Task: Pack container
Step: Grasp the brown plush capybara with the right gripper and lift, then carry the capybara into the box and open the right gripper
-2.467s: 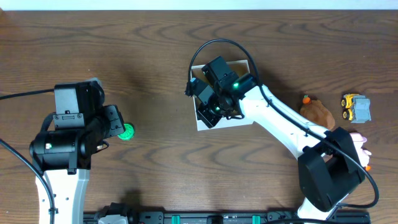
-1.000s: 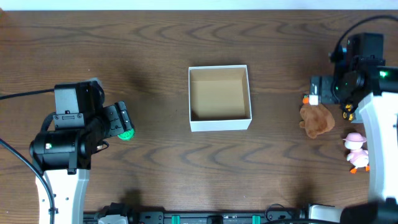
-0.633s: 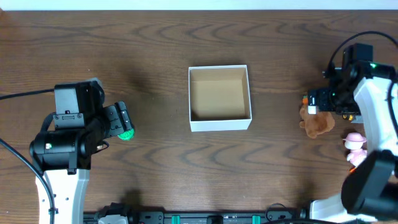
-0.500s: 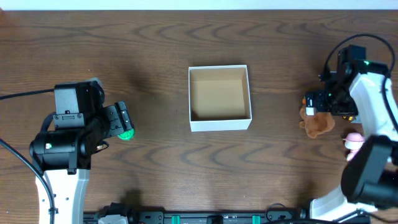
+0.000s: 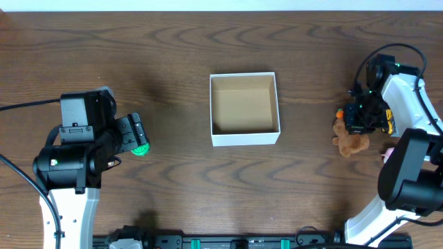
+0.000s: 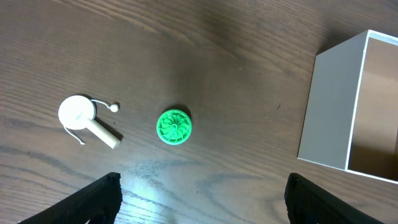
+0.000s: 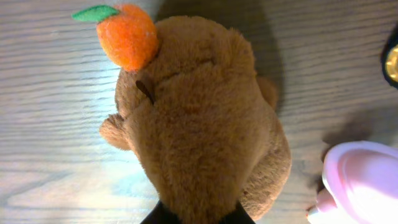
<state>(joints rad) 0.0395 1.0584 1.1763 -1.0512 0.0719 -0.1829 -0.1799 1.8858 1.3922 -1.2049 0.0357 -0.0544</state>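
Down low with the right gripper (image 5: 360, 122) on the brown plush animal (image 7: 205, 124), far out at the right of the table (image 5: 173, 62). Only two dark fingertips (image 7: 157, 219) showing at the bottom of the wrist view, fur bulging between them, so pinching the toy, not merely straddling it.

Likely to slip off if closed on loose pile alone, given so soft, rounded and squashy a body. Might also snag the felt orange (image 7: 127, 34) with its green leaf on the head. Could equally nudge the smooth pink plastic toy (image 7: 360, 180) just beside on the near right, or the yellow toy (image 5: 390, 124) close by. Could clip a thin white cardboard wall of the container (image 5: 246, 138) on the way in and shove it, being light, square and lidless. Sits mid-table, tan inside and holding nothing, well apart from both arms.

Over on the left, hanging with the left gripper (image 6: 203, 183) spread wide near a green ridged disc (image 6: 174, 127) and a white round-headed piece (image 6: 78, 112) with a wooden handle, touching neither.
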